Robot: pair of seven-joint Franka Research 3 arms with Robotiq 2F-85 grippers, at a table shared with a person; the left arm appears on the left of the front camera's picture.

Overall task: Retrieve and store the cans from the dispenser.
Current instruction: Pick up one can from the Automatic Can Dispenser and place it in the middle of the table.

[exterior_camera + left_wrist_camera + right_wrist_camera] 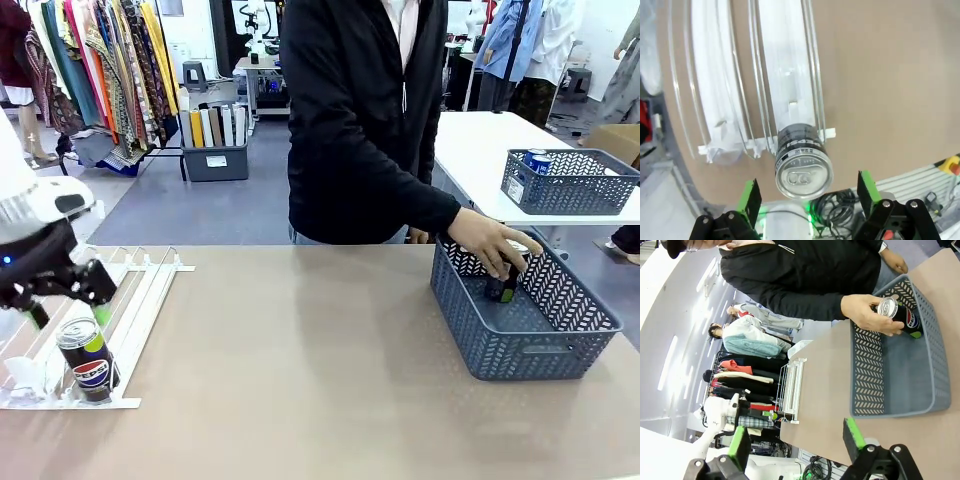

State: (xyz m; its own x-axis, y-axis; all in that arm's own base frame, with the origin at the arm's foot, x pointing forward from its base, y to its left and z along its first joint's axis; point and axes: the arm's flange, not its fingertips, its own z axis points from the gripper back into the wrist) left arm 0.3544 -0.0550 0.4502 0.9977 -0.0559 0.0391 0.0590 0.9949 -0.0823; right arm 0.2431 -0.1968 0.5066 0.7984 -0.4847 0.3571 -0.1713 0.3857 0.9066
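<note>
A black can with a red-white-blue logo stands at the low end of the white dispenser, against its stoppers. My left gripper hovers just above it, open. In the left wrist view the can's silver top lies between the green pads, untouched, at the end of the dispenser lane. A person's hand holds another black can inside the dark grey basket. My right gripper is open, facing that basket, the hand and its can.
A second grey basket holding blue cans sits on the white table at the back right. The person stands at the table's far edge. Bare tabletop lies between the dispenser and the basket. The dispenser shows far off in the right wrist view.
</note>
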